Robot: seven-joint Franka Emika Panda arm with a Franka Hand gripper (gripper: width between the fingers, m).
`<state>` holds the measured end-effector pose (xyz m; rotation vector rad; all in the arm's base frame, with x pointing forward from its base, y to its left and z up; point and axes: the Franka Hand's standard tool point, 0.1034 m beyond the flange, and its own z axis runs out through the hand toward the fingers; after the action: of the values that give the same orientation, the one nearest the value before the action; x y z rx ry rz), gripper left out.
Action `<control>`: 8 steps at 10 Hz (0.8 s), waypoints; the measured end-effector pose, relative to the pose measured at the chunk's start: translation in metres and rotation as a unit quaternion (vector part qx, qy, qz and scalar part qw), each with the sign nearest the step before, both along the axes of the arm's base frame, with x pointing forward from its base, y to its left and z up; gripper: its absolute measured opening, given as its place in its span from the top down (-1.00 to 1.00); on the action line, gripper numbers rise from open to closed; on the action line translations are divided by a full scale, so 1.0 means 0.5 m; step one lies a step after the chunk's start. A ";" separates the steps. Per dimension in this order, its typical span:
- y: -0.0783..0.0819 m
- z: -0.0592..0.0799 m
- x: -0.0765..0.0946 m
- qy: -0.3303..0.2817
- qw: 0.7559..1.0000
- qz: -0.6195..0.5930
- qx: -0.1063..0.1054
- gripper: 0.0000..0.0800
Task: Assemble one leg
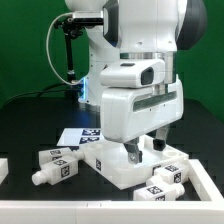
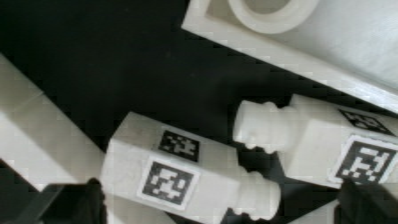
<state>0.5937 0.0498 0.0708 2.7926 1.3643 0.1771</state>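
Now end effector [image 1: 145, 148] spread open, low over leg [image 2: 171, 172] beside tabletop [image 2: 338, 60].

Just beneath the gripper [image 1: 143, 149], a leg [image 2: 178, 165] and a second leg [image 2: 338, 140] lie close together, with only a narrow gap between them. The tabletop [image 2: 302, 55] blocks the way just beyond. Bare black table [image 2: 98, 45] alongside them lies open.

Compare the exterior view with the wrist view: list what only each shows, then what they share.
Only the exterior view: the white robot arm and the flat white marker board. Only the wrist view: nothing more. Both: the large white square tabletop with its round corner hole, and small white tagged plastic legs.
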 end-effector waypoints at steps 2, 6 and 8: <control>0.000 -0.002 -0.001 -0.006 1.000 0.005 0.000 -0.63; 0.006 0.011 0.015 -0.004 0.996 -0.084 0.016 -0.63; 0.037 0.023 0.037 0.011 0.969 -0.242 0.042 -0.63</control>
<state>0.6122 0.0684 0.0826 3.0977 0.6504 0.1917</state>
